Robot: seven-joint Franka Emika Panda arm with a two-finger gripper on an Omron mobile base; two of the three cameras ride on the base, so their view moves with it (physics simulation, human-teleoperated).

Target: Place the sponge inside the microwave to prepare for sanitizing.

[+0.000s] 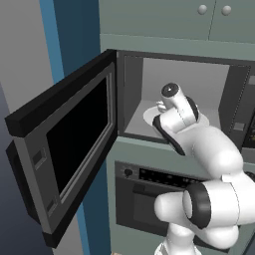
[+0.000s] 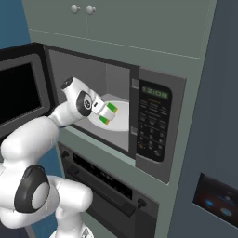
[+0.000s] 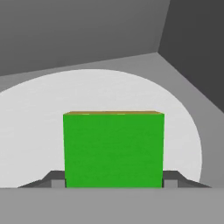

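Pinched between the jaws of the gripper (image 2: 108, 114), the sponge (image 3: 113, 148) sticks straight out ahead of the fingertips, inside the microwave (image 2: 153, 125) cavity, over the white plate (image 3: 35, 122) lying just beyond and below, with the cavity's rear wall behind.

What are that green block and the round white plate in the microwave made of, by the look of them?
The sponge looks like soft foam: flat matte bright green, with a thin tan layer along its far edge, perhaps a scrubbing pad. The plate is smooth, plain white, maybe glass or ceramic; the rendering leaves it open.
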